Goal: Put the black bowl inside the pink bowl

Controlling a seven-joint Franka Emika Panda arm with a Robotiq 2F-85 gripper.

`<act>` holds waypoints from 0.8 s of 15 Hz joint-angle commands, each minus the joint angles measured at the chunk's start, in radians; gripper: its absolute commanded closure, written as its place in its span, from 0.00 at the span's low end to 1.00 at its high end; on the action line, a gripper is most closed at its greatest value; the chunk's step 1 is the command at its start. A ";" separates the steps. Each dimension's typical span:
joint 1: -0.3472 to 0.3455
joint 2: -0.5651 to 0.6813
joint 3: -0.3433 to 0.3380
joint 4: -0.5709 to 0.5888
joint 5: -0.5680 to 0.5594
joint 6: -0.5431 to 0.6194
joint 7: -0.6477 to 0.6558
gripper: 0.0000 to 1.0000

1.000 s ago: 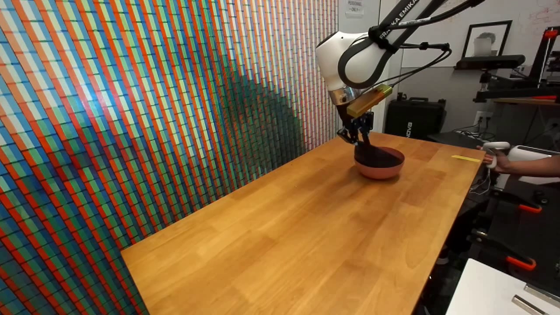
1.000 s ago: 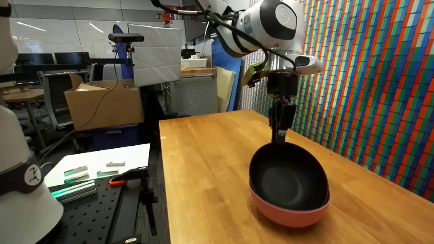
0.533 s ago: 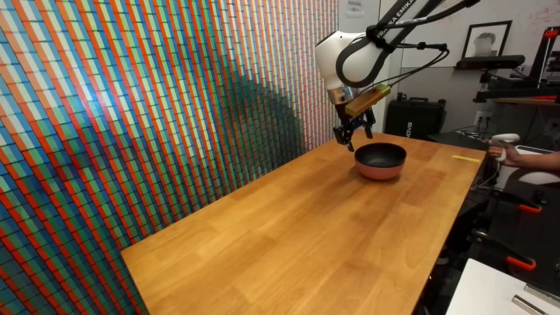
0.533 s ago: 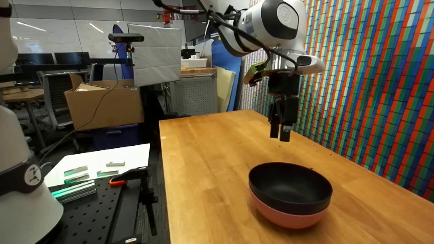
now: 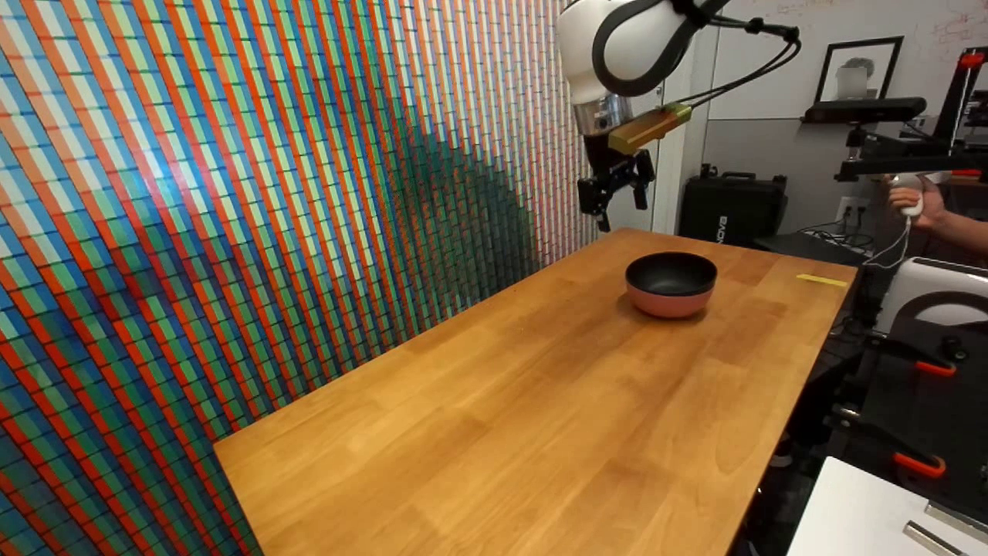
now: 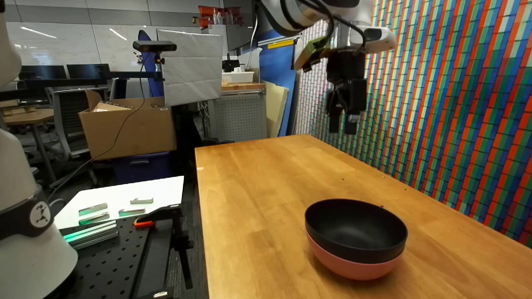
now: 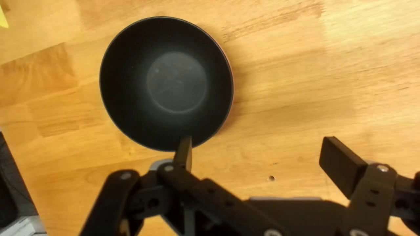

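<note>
The black bowl (image 6: 355, 226) sits nested in the pink bowl (image 6: 355, 269), nearly level, its dark rim standing above the pink one. Both exterior views show this stack on the wooden table, with the black bowl (image 5: 670, 272) covering the inside of the pink bowl (image 5: 668, 304). From above, in the wrist view, the black bowl (image 7: 165, 82) hides nearly all of the pink one. My gripper (image 7: 257, 144) is wide open with nothing between its fingers. In an exterior view the gripper (image 6: 342, 130) hangs well above the table, higher than the bowls and apart from them.
A patterned wall (image 6: 449, 104) runs along one long side of the wooden table (image 5: 502, 417). Yellow tape (image 5: 821, 279) marks the table's far edge, where a person's hand holds a white controller (image 5: 907, 185). A white board (image 6: 129, 195) with metal pieces lies beside the robot's base (image 6: 29, 249).
A second ago the gripper was shut on the rim of the tilted black bowl. It let go, the bowl settled flat into the pink one, and the arm rose.
</note>
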 commanded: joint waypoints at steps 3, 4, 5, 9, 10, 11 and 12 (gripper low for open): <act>-0.010 -0.184 0.050 0.008 0.122 -0.117 -0.193 0.00; -0.014 -0.202 0.055 0.017 0.151 -0.139 -0.226 0.00; -0.017 -0.220 0.056 0.022 0.172 -0.162 -0.245 0.00; -0.029 -0.274 0.047 0.028 0.193 -0.229 -0.282 0.00; -0.032 -0.280 0.045 0.031 0.184 -0.242 -0.276 0.00; -0.036 -0.281 0.045 0.041 0.180 -0.269 -0.267 0.00; -0.038 -0.278 0.044 0.055 0.176 -0.307 -0.233 0.00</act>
